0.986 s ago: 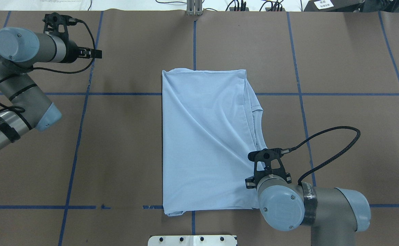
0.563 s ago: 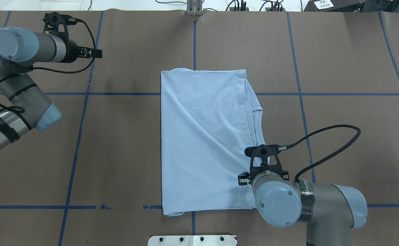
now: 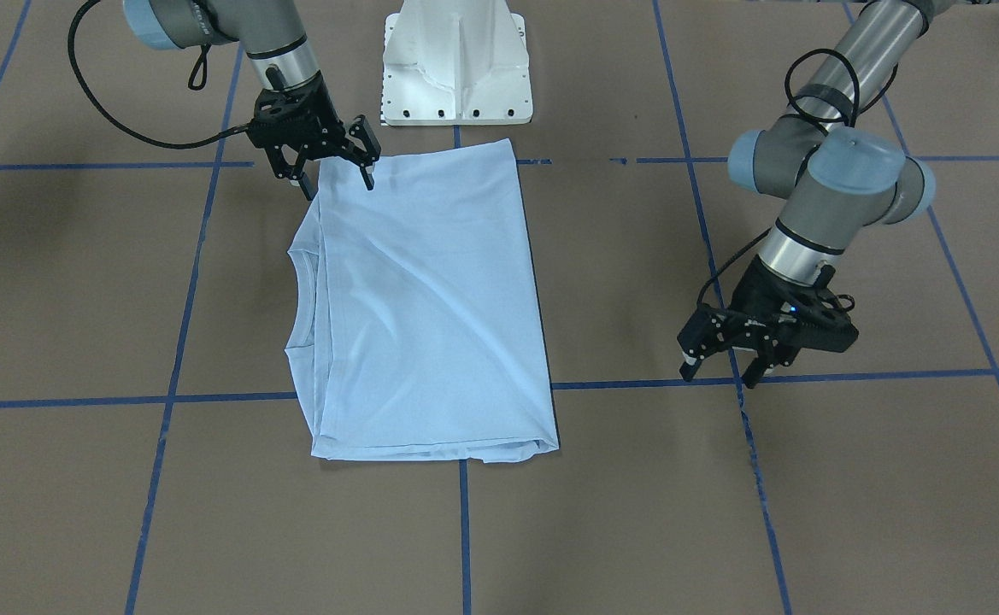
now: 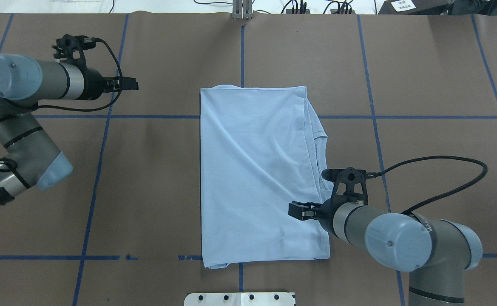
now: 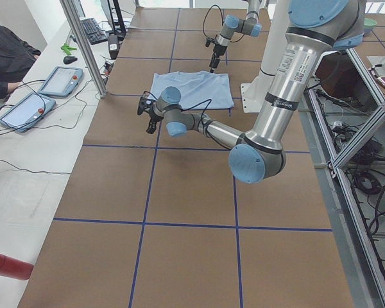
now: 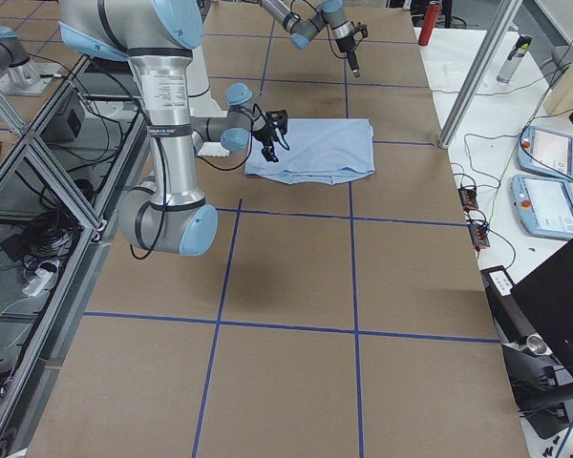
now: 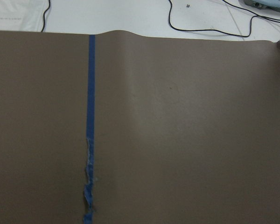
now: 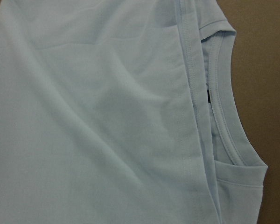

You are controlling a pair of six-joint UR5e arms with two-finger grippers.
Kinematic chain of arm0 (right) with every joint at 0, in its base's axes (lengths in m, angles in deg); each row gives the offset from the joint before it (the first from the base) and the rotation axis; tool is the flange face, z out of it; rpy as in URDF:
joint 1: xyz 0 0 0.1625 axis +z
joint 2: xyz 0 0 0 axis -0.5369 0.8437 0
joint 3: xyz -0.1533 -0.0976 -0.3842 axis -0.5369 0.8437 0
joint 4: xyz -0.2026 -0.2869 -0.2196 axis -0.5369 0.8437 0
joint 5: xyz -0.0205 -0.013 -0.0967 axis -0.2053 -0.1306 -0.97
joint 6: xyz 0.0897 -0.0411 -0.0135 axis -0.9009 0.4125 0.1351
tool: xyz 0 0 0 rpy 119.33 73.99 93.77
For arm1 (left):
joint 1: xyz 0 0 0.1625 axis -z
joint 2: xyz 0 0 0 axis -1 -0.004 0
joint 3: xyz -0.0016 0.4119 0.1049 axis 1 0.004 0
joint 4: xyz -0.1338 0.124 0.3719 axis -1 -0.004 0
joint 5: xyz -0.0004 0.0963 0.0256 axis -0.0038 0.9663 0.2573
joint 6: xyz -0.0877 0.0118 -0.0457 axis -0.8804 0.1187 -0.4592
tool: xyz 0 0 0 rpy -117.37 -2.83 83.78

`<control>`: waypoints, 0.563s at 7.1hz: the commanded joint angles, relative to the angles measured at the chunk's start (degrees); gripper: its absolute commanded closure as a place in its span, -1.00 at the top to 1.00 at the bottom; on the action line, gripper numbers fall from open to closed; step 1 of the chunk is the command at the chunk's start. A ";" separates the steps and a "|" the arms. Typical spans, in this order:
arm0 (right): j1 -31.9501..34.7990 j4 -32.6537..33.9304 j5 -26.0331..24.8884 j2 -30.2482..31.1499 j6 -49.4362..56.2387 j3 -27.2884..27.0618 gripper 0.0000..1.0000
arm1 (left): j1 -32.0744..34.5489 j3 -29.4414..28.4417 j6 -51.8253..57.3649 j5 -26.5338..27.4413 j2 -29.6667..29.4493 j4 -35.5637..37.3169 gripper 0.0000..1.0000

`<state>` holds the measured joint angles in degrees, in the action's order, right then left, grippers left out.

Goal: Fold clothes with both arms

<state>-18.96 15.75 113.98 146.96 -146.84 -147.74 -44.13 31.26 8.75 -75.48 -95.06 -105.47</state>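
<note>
The pale blue T-shirt (image 4: 257,170) lies folded into a tall rectangle mid-table, its neck opening on the robot's right side (image 3: 422,299). The right wrist view shows the collar and dark neck label (image 8: 208,95); the palm print is hidden. My right gripper (image 4: 296,211) is open, low over the shirt's near right corner, its fingers either side of that corner in the front view (image 3: 335,178). My left gripper (image 4: 134,85) is open and empty over bare table, well left of the shirt (image 3: 719,374).
The white pedestal base (image 3: 456,64) stands at the near edge just behind the shirt. Blue tape lines (image 7: 90,130) cross the brown table cover. Cables (image 4: 299,6) lie along the far edge. Tablets (image 5: 61,80) lie on the side bench.
My right wrist has swung so the gripper now points left across the shirt's near right corner. The left gripper has shifted slightly right and nearer. The shirt's left edge straightened slightly.
</note>
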 commanded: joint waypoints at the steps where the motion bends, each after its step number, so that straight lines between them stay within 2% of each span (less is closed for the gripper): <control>1: 0.20 -7.36 -1.66 3.85 -7.21 -0.50 1.00 | -11.04 14.40 -11.79 4.76 9.02 0.03 1.00; 2: 0.12 -7.36 -3.32 3.68 -9.07 -0.50 1.00 | -17.37 19.68 -18.64 9.33 11.93 0.21 1.00; 4: 0.46 -7.19 -4.04 3.59 -10.06 -0.32 1.00 | -29.68 22.45 -29.73 19.95 12.23 3.78 1.00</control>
<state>-18.68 8.58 110.51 150.60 -156.27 -148.14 -66.79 51.96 -14.73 -61.52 -83.07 -104.03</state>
